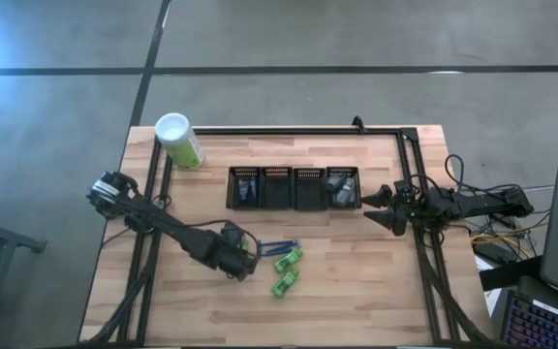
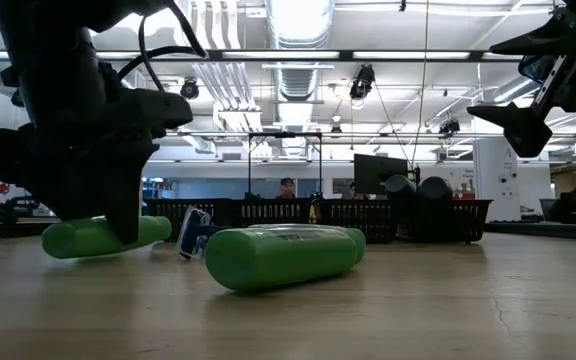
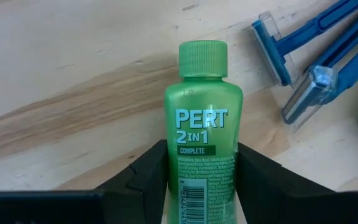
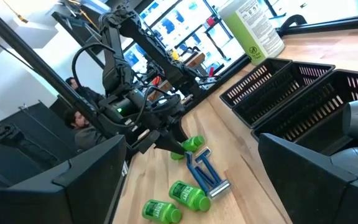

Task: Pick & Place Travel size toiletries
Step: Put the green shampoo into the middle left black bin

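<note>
Left gripper (image 3: 201, 180) low over desk (image 1: 356, 291), fingers (image 3: 138, 180) closed against both sides of green tube (image 3: 202, 124), which lies flat beside blue razors (image 3: 309, 62). Step in hand: grasp. Next move, judged: lift clear, carry to mesh bins (image 1: 294, 188). Two more green tubes (image 1: 286, 271) nearby. Right gripper (image 1: 381, 207) waits beside bins, fingers spread, empty.

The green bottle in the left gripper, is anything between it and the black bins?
Nothing visible blocks it. The left gripper holds the green bottle on the table; the blue razors lie just beside it, with bare wood up to the bins.
</note>
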